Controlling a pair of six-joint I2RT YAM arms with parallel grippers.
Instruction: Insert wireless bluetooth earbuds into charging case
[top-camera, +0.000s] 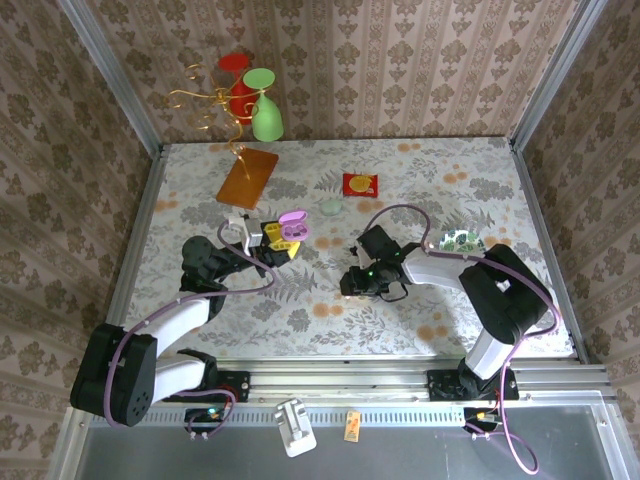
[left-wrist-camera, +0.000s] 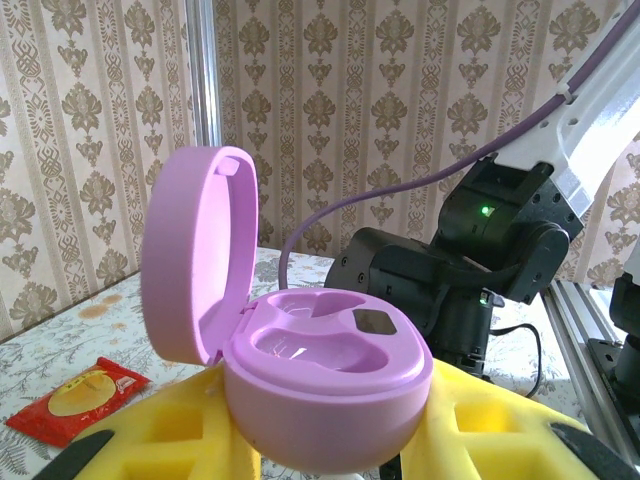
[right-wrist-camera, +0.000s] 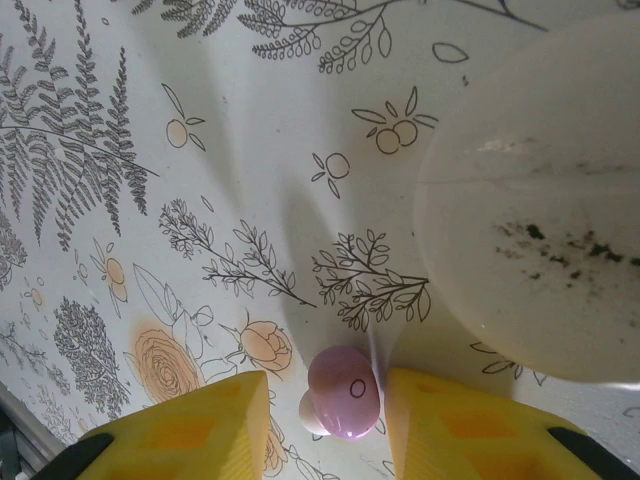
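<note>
My left gripper (top-camera: 275, 243) is shut on a lilac charging case (left-wrist-camera: 325, 380), which sits between its yellow fingers (left-wrist-camera: 150, 430) with the lid (left-wrist-camera: 190, 270) hinged up and both inner wells bare. From above, the case (top-camera: 293, 226) is left of the table's centre. My right gripper (right-wrist-camera: 328, 420) hangs low over the table with its jaws open on either side of one small pinkish earbud (right-wrist-camera: 343, 392) lying on the floral cloth. The right finger (right-wrist-camera: 470, 430) is almost against the bud, while the left finger (right-wrist-camera: 190, 430) stands a gap away. In the top view my right gripper (top-camera: 352, 285) covers the bud.
A red packet (top-camera: 359, 184) and a small pale green oval (top-camera: 331, 207) lie behind the grippers. An orange card (top-camera: 247, 177) and a wire stand with red and green cups (top-camera: 245, 95) are at the back left. A green board (top-camera: 462, 241) lies on the right.
</note>
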